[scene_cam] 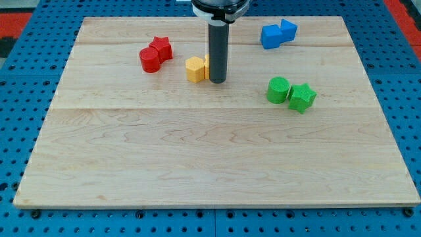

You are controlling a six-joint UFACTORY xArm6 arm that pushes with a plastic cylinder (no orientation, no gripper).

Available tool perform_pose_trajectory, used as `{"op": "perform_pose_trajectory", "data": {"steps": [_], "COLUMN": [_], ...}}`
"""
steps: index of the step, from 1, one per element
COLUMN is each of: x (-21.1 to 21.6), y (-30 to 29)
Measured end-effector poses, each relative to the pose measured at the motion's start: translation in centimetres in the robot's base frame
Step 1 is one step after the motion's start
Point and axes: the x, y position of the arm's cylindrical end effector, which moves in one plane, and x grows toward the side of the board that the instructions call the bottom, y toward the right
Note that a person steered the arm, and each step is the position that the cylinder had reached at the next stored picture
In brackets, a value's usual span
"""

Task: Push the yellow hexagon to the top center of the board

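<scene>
The yellow hexagon [195, 69] lies on the wooden board [217, 158], left of centre in the upper part. My tip [218, 81] rests on the board right beside it, on its right side, touching or nearly touching. A second yellow block [206, 64] shows as a sliver between the hexagon and the rod, mostly hidden by the rod.
A red cylinder [150, 60] and a red star [160, 47] sit together at upper left. Two blue blocks [271, 37] [288, 29] sit at upper right. A green cylinder [277, 89] and a green star [302, 97] sit at right of centre.
</scene>
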Motion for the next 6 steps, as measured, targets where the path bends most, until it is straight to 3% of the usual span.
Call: {"op": "perform_pose_trajectory", "data": {"steps": [2,4,6], "x": [-2.1,2.0,-9.4], "y": [0.2,-1.5,-3.8]}}
